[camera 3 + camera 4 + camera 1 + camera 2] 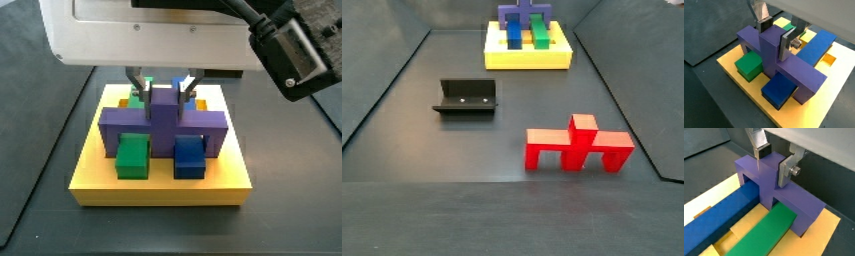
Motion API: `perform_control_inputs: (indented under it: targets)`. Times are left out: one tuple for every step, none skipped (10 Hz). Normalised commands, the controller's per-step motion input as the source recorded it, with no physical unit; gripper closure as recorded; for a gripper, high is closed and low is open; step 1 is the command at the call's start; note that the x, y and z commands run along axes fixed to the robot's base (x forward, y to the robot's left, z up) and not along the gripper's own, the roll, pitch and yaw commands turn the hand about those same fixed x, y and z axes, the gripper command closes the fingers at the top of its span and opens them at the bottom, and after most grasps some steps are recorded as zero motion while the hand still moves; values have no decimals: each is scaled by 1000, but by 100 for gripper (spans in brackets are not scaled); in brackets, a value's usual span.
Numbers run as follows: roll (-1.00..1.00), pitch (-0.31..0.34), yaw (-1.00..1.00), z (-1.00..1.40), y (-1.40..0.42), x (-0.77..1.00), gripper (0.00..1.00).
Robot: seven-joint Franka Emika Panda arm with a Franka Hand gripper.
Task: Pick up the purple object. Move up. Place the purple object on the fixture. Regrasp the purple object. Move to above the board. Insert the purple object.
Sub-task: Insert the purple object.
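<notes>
The gripper [162, 83] is hanging over the board [94, 178], and its two silver fingers [788, 43] are pinching the tall stem of the purple object [160, 118]. In both wrist views the fingers are pressing on the stem from two sides.

The purple object [784, 62] is sitting on the yellow board. Its wide bar is lying across the green bar [132, 153] and the blue bar [190, 155], and its two end legs are reaching down beside the bars. In a wrist view its stem [767, 180] is going down between the blue bar [721, 220] and the green bar [764, 235].

In a side view, the board [529, 58] is at 12 o'clock. The fixture [468, 98] is standing well apart from it, toward 10 o'clock. A red piece [579, 147] is standing on the floor, toward 4 o'clock.
</notes>
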Motion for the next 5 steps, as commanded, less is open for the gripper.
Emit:
perform_control_inputs:
  targets:
    - [-130, -16, 0, -486, 46, 0, 100]
    - [-237, 0, 0, -371, 46, 83, 100]
    - [-167, -70, 0, -197, 20, 0, 100]
    - [0, -4, 0, 0, 0, 0, 100]
    - [0, 0, 0, 0, 0, 0, 100]
